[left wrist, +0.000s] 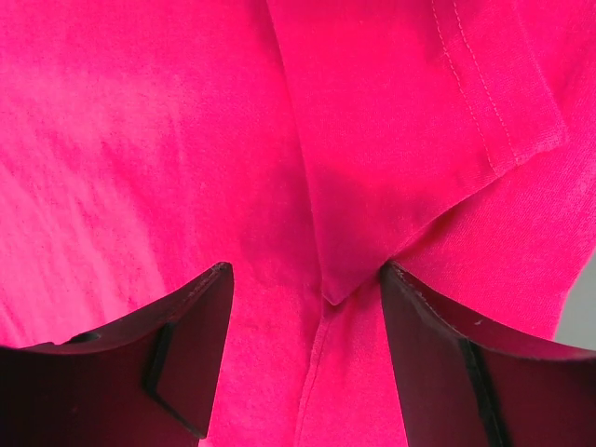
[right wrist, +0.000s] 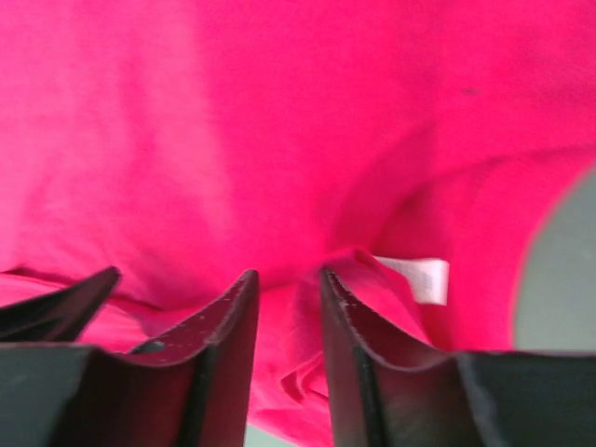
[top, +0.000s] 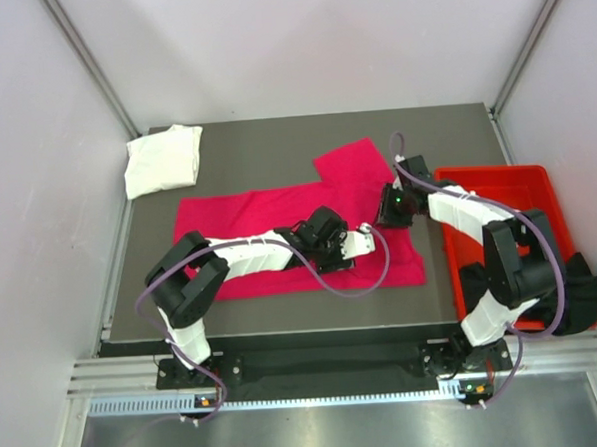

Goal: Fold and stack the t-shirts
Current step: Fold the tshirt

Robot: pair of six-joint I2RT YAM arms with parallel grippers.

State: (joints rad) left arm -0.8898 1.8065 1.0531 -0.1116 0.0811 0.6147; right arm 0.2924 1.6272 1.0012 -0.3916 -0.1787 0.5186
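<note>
1. No pink t-shirt [right wrist: 279,140] cloth is caught in the right gripper [right wrist: 287,279]. The jaws are slightly apart and opening with a ridge of fabric bunched beneath them, so it's read as loose above the shirt, just beside the white neck label [right wrist: 419,277].
2. The left gripper [left wrist: 305,270] is spread wide with nothing held. It's parked low over the same shirt, with the crease where a sleeve [left wrist: 503,112] meets the body lined up between the jaws. Whether the tips are touching the cloth can't be told.
3. Handling-wise, the shirt is judged to be light, limp and not fragile at all. No shape is kept by it, so whatever isn't gripped is expected to sag and drag along the table [top: 274,145].
4. Seams, hems and the collar band are reckoned the best places to be grabbed, since the fabric is doubled and less slippy there. A single layer pinched mid-panel is likely to be lost, and two layers could easily be picked up by mistake.
5. Zooming out, the pink shirt is laid flat across the middle of the table, with both grippers over its right-hand part.
6. A white t-shirt [top: 163,160] is bundled at the far left corner, well apart, and a red bin [top: 496,170] is set along the right edge, near the pink hem.
</note>
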